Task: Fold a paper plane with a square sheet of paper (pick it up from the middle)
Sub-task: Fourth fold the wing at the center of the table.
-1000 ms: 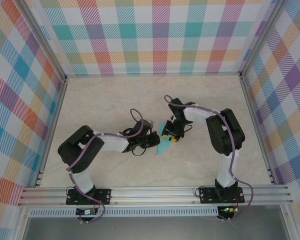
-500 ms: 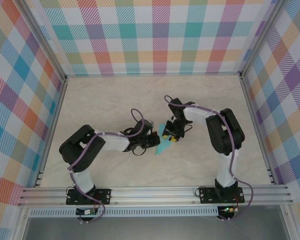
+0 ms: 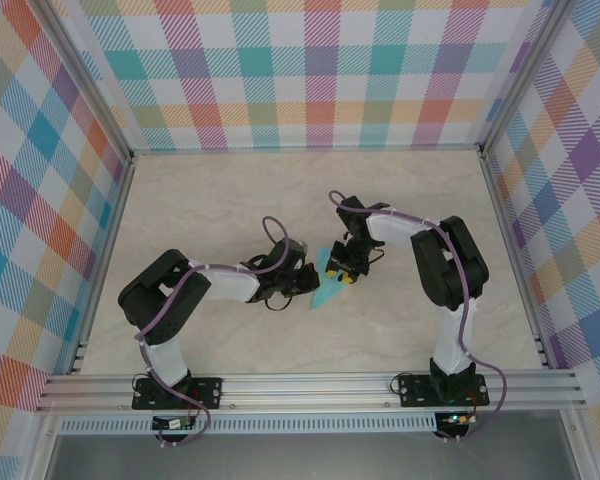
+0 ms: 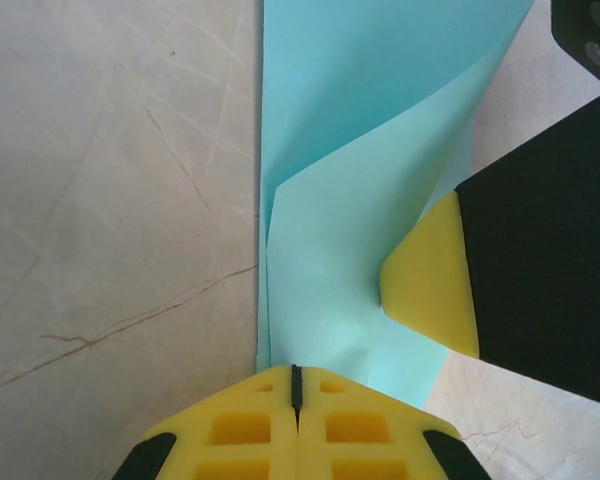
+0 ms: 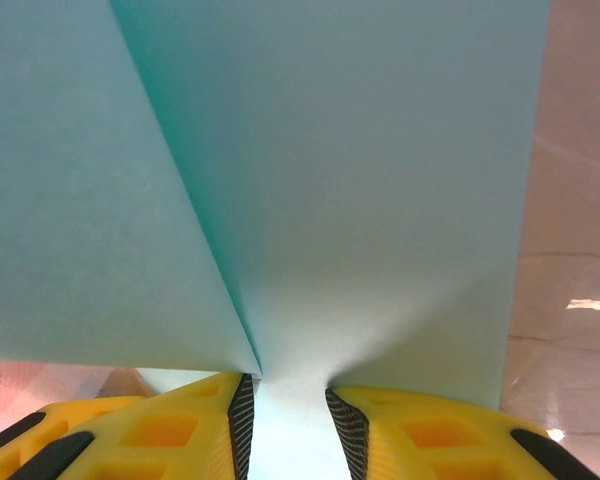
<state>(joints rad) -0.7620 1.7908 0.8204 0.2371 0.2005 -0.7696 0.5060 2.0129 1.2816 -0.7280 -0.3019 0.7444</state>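
Since the half-folded paper [image 3: 325,291] lies mid-bench, long axis running toward the near edge, your left claw [image 4: 296,372] sits pressed together at its edge while your right claw [image 5: 288,392] straddles it, slightly spread.

The paper plane [image 3: 326,283] is thin, matte turquoise paper, half folded into a narrow wedge. It lies near the middle of the table [image 3: 210,200], with its pointed tip toward the near edge. One layer lies flat with a straight edge. Another flap lifts and curves above it along a sharp diagonal crease.
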